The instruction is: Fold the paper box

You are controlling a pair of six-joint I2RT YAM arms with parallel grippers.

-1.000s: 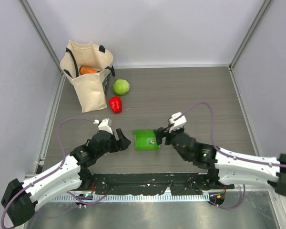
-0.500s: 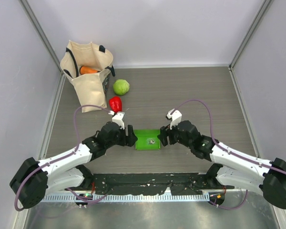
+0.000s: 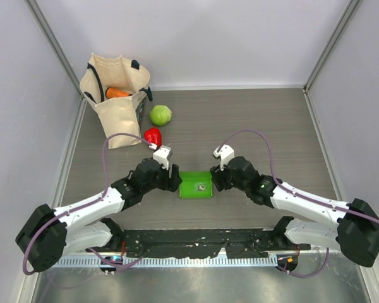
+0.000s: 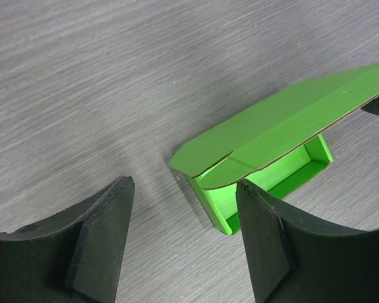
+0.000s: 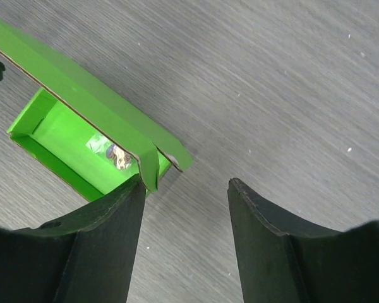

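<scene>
The left gripper (image 3: 175, 180) hangs low over the table (image 3: 271, 120) with its jaws spread wide and nothing pinched between them. In its wrist view the left end of the paper box (image 3: 196, 184) shows in the gap, nearer one finger; whether it touches that finger cannot be told. The right gripper (image 3: 213, 180) mirrors it at the box's right end, also wide apart and holding nothing, with a corner of the box just beside one finger.

Both arms stretch low from their bases at the near edge and angle inward, so the two wrists face each other across the box. A purple cable (image 3: 123, 137) arches over each forearm.

The box lies between the grippers, near the middle of the table. It is a shallow green tray with a lid panel tilted up over it and rounded flaps at the lid's ends. A small glossy item lies inside, too small to name.

Far left of the box lie a red pepper (image 3: 153, 137) and a round pale-green cabbage (image 3: 160, 115). Beside them stands a cream tote bag (image 3: 117, 110) with a carrot (image 3: 117, 93) inside, all but the pepper, which is close by the left gripper, well apart from the box and arms
</scene>
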